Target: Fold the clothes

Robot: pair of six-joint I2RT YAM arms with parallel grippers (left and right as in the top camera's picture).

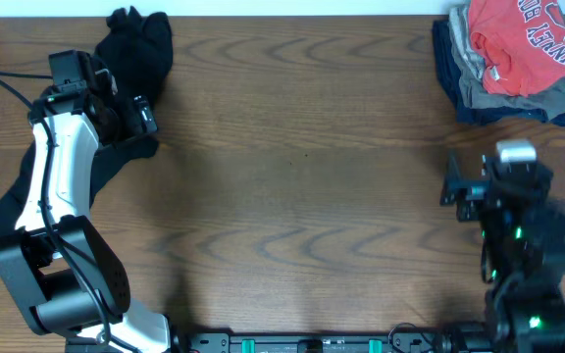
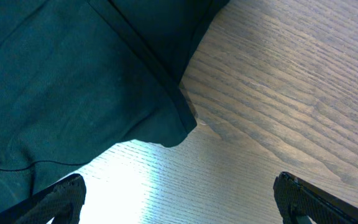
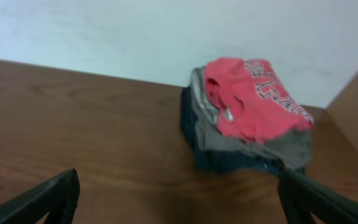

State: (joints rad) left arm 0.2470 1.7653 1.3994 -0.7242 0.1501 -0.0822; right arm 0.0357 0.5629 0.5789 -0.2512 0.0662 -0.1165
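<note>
Worktop (image 1: 302, 167): brown wood grain, with a pale wall (image 3: 135, 31) behind the far edge.
Black top (image 1: 140, 44): crumpled in the far-left corner, definitely not folded. One part is bunched up by the far edge and the rest trails toward the near-left, under the left arm.
Left arm (image 1: 62, 186): white and black. It comes up from the near-left corner and sits right over the black top.
Left claw (image 2: 179, 196): released and wide apart, nothing in it. In the wrist view both fingers (image 2: 61, 199) sit at the bottom corners, with the top's hemmed edge just ahead and bare wood in between. The fabric looks kinda dark teal in that view. Can't tell if the claw touches any cloth.
Pile (image 1: 508, 64): folded clothes stacked in the far-right corner.
Red shirt (image 1: 523, 44): on top of the pile, folded, a bit wrinkled, white block lettering facing up. I can't read the whole thing.
Grey piece (image 1: 518, 98): right under the red shirt, sticking out on the near side.
Navy piece (image 1: 454, 59): bottom of the pile, showing on the left side and along the near edge.
Right arm (image 1: 523, 245): black with small green lights, at the near-right.
Right claw (image 3: 179, 199): also released and spread wide, holding nothing. It points at the pile but sits apart from it, with bare wood between.
</note>
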